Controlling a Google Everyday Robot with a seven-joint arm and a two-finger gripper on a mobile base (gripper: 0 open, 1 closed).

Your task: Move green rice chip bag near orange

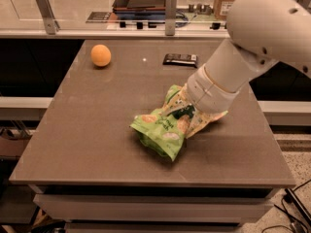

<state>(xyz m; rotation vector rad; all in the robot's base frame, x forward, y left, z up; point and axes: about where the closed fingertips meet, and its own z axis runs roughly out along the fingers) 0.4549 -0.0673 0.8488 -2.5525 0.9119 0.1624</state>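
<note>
1. Slip risk: the green rice chip bag [163, 130] is crinkly and bunched up. If the hold is only on a loose fold, I'd expect it to slide out or twist once it is lifted or dragged.
2. Roll risk: the orange [101, 55] is round and sits alone near the far-left corner of the table [97, 149], as I see it. A bag dropped or pushed against it could send it rolling off, so the bag should stop beside it, not touching.
3. Knock risk: a small black wrapped bar [180, 59] lies near the far edge, close to the forearm. A wide swing toward the orange could clip it.
4. Bag location: right of centre on the tabletop, lying crumpled and well apart from the orange. The move looks not yet done.
5. Gripper [189, 111]: down at the bag's far-right end, buried in the pouch under the wrist. Clamped on the bag.
6. Arm [228, 72] pose: the big white housing is high at the right. The forearm slants down and left to the bag, with the wrist low over the table.
</note>
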